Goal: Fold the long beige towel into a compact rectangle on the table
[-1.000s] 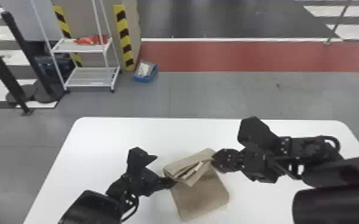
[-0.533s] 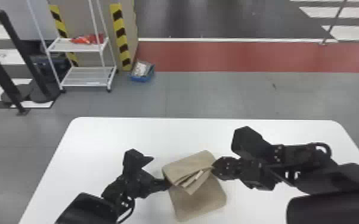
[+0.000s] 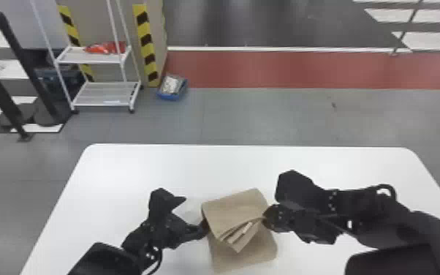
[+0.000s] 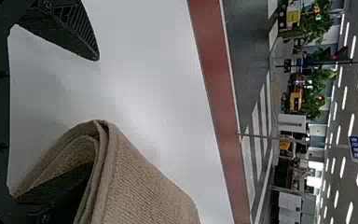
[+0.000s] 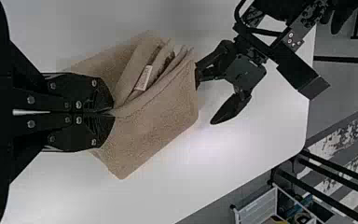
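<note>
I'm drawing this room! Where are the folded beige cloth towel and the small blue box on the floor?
Folded beige cloth towel [image 3: 233,210]: head view, its top layer.
Small blue box [image 3: 169,97]: head view, its front side.

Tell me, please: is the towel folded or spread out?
The towel is folded, but not neatly: several layers lie over a flat part, their edges fanned apart, and the right gripper pinches some of them.

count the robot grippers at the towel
2: the left gripper at the left side of the beige towel, and the right gripper closed on its right edge.
</note>
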Motion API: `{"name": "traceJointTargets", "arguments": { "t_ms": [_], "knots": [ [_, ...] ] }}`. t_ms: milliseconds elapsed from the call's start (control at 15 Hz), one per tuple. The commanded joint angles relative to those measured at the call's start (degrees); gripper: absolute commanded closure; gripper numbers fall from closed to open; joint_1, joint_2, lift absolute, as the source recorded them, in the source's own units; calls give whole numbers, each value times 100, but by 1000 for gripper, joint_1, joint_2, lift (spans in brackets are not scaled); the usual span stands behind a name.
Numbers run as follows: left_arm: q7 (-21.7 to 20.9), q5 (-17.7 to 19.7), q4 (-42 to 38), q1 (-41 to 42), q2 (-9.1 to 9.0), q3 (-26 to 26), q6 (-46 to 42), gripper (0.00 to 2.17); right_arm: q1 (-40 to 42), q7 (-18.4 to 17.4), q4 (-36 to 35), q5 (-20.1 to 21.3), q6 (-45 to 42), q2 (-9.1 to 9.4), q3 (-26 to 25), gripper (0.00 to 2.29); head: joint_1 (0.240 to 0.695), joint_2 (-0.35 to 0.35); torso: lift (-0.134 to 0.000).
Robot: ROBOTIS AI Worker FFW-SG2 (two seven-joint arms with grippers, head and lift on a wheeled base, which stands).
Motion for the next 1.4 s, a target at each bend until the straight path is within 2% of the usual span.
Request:
{"name": "traceJointTargets", "arguments": {
  "t_ms": [0, 200, 467, 733, 1333],
  "knots": [
    [0, -8, -17, 24, 0, 0, -9, 80, 32, 19, 47, 260, -20, 5, 92, 1474, 695, -2, 0],
    [0, -25, -17, 33, -9, 0, -9, 80, 102, -35, 144, 497, -20, 0, 188, 1474, 695, -5, 0],
    [0, -43, -17, 42, -9, -88, -9, 80, 234, -79, 231, 603, -108, 0, 232, 1470, 695, -10, 0],
    [0, -43, -17, 33, -9, -105, -9, 80, 234, -325, 539, 752, -178, 5, 373, 1470, 695, -15, 0],
    [9, -69, -17, 24, -9, -114, -9, 83, 252, -316, 715, 1034, -161, 0, 522, 1403, 695, -4, 0]
  ]
}}
